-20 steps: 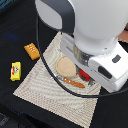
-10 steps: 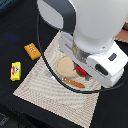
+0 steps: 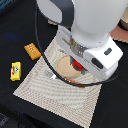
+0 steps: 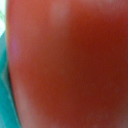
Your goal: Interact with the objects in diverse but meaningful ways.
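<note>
While its jaw state stays unreadable, gripper (image 3: 76,62) right against the red tomato (image 4: 70,65) over the round plate (image 3: 64,69).

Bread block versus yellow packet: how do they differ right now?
The bread block is orange with dots; the yellow packet is bright yellow with a dark mark. The bread block lies nearer the striped cloth; the yellow packet sits further toward the exterior view's left. Both rest untouched on the dark table, off the cloth.
</note>
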